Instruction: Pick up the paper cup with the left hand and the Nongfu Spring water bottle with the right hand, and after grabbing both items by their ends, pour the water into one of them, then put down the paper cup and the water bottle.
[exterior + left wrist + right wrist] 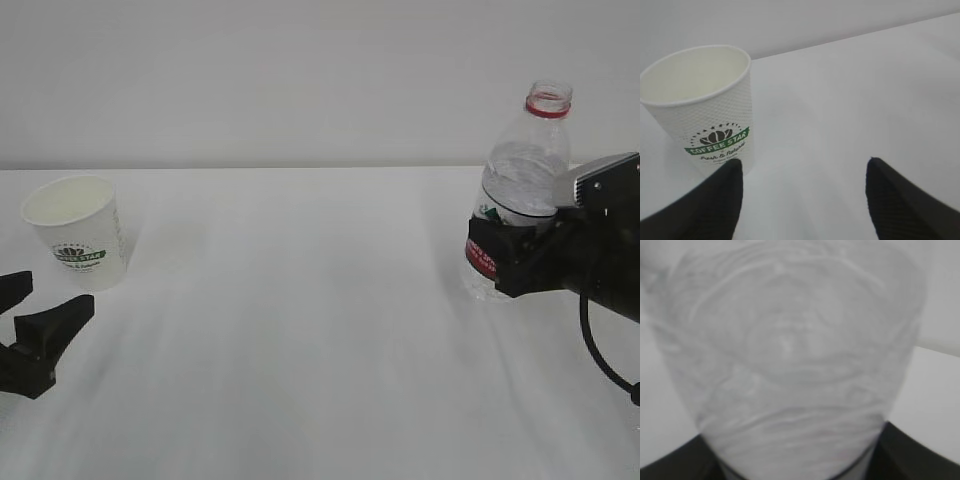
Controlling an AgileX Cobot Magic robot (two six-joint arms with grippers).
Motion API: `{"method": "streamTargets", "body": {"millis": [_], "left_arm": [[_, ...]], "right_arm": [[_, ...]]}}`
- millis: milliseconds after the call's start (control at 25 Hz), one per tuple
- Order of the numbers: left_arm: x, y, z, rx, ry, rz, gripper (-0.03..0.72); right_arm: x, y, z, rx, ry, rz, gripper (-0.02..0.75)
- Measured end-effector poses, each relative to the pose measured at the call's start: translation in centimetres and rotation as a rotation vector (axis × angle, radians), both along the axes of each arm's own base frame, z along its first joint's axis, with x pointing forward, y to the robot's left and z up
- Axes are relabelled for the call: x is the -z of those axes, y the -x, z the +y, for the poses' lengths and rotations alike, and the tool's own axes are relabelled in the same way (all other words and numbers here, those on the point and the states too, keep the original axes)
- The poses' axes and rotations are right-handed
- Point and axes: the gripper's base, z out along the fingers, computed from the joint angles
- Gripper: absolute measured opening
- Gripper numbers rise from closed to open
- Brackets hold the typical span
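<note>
The Nongfu Spring water bottle (522, 170) stands on the right of the white table (300, 330), its long axis close to vertical with a slight lean, its uncapped mouth and red neck ring pointing up. The right hand (510, 255) reaches in from the right edge, roughly level with the table, and its black fingers are clamped around the bottle's lower body at the red label; whether the base touches the table cannot be told. In the right wrist view the clear ribbed bottle (790, 355) fills nearly the whole picture, blurred, with the dark fingers (670, 465) at the bottom corners. The paper cup (78, 232) stands upright at the far left, mouth up, its green logo facing the near side. The left hand (25, 320) lies low at the near left, just beside the cup and not touching it, jaws spread apart and holding nothing. In the left wrist view the cup (702, 107) sits beyond the left finger (715, 205), off to the left of the gap between the fingers.
</note>
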Motion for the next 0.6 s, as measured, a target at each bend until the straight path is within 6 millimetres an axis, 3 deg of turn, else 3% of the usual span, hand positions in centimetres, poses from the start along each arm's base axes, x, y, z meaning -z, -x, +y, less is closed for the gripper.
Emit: {"method": "streamTargets", "body": {"millis": [600], "left_arm": [[0.0, 0.0, 0.0, 0.001, 0.0, 0.0, 0.544]], "right_arm": [[0.3, 1.5, -1.6, 0.197, -0.022, 0.101, 0.421]]}}
